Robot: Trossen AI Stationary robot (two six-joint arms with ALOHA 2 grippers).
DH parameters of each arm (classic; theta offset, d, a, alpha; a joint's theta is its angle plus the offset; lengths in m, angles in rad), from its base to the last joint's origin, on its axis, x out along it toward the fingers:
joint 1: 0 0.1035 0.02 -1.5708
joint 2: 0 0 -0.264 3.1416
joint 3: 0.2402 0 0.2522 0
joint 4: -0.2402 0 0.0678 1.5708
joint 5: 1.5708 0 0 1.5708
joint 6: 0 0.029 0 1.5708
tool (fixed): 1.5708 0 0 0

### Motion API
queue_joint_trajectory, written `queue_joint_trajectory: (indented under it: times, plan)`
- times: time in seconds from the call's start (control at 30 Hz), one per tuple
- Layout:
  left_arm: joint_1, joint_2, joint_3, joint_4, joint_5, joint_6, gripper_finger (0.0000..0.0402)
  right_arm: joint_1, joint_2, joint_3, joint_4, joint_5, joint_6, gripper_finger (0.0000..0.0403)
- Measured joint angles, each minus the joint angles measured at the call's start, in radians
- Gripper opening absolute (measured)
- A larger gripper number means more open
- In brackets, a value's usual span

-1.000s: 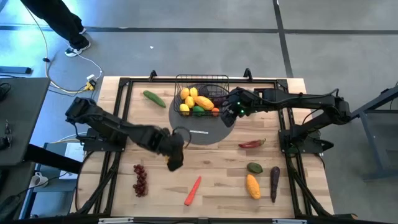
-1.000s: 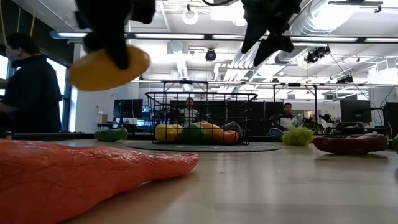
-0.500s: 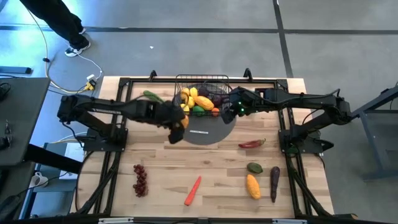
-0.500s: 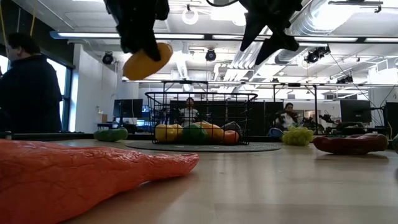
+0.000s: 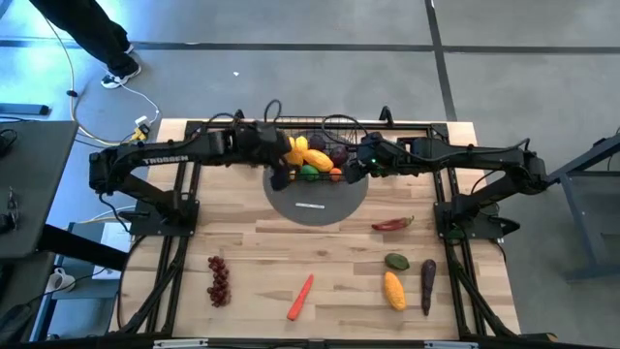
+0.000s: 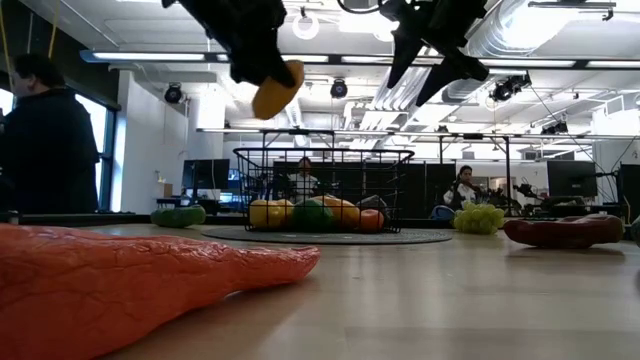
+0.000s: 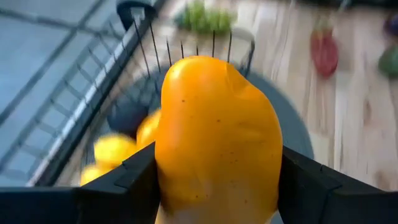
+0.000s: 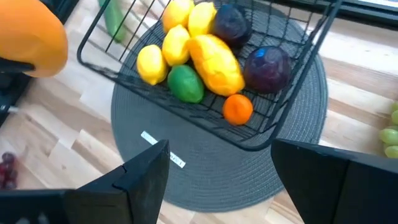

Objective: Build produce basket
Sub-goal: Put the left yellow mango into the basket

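My left gripper (image 5: 278,167) (image 6: 265,72) is shut on an orange-yellow mango (image 7: 214,130) (image 6: 277,88) in the air above the left side of the black wire basket (image 5: 315,131) (image 8: 292,74). The basket stands on a grey round mat (image 5: 315,204). It holds yellow lemons (image 8: 163,46), a yellow mango (image 8: 214,62), a green fruit (image 8: 185,83), an orange one (image 8: 237,108) and purple plums (image 8: 268,68). My right gripper (image 5: 351,173) (image 8: 231,168) hangs open over the basket's right side, with nothing between its fingers. My left gripper pinches the mango between its two fingers, one on each of the fruit's long sides (image 7: 163,168). The fingers slant downward from the table's left. The mango sticks out past the fingertips and hangs clear of the basket and the table.
On the near half of the table lie red grapes (image 5: 220,279), a carrot (image 5: 301,296), a red chili (image 5: 392,224), a green fruit (image 5: 396,261), an orange mango (image 5: 393,289) and an eggplant (image 5: 427,284). A cucumber (image 8: 112,15) and green grapes (image 8: 390,127) flank the basket. A person (image 6: 40,140) stands beyond the table.
My left gripper has carried the mango up and toward the table's far edge, from the near left of the mat to above the basket's left side. It rolled on the way, and the mango turned with it. It has stayed shut on the mango.
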Motion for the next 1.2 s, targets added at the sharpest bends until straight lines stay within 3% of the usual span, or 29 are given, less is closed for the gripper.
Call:
queue_joint_trajectory:
  times: [0.4, 1.2]
  plan:
    - [0.134, 0.021, 0.0, 0.278, 0.023, 0.079, 0.0232, 0.0, 0.0, 0.0, -0.009, 0.044, 0.015, 0.0261]
    - [0.192, 0.347, 0.0, 0.396, 0.054, 0.076, 0.0233, -0.003, 0.001, 0.0, -0.031, 0.061, 0.015, 0.0261]
